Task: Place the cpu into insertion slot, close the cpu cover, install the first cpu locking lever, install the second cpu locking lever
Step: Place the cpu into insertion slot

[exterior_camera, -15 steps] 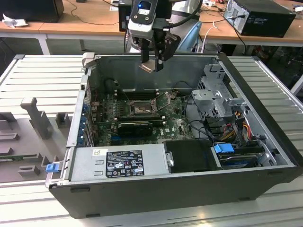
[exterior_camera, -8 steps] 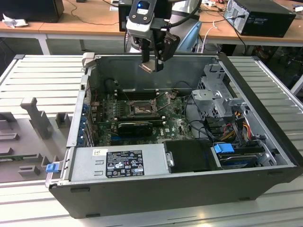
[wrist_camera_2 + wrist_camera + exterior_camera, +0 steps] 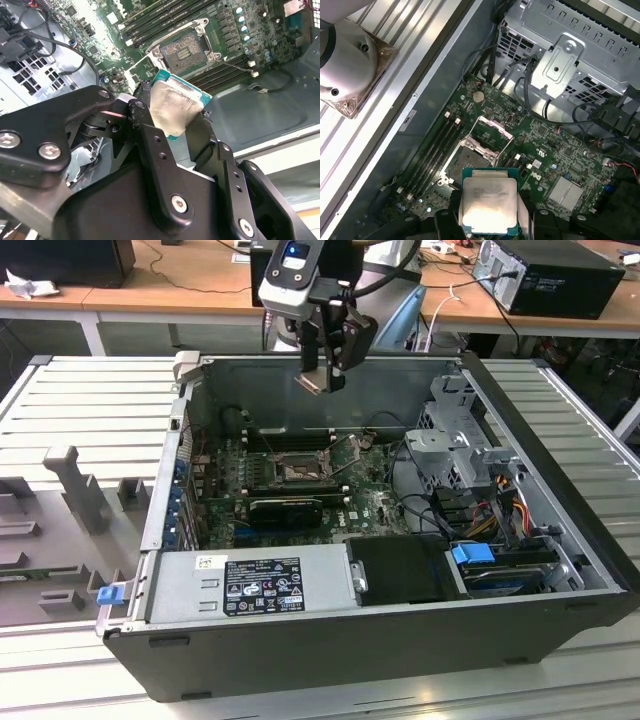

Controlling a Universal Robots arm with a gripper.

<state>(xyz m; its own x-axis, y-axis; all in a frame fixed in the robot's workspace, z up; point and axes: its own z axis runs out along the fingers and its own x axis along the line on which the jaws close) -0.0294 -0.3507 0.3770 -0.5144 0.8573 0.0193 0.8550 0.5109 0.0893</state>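
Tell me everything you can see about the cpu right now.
The cpu is a small flat square chip with a dull silver-grey metal top and a teal-green rim. The gripper pinches two opposite edges, holding it in the air above the open computer case, apart from the bare insertion slot below.

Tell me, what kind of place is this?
Likely a robotics lab: the gripper holds the cpu over an opened computer case on a slatted metal table, with wooden desks behind.
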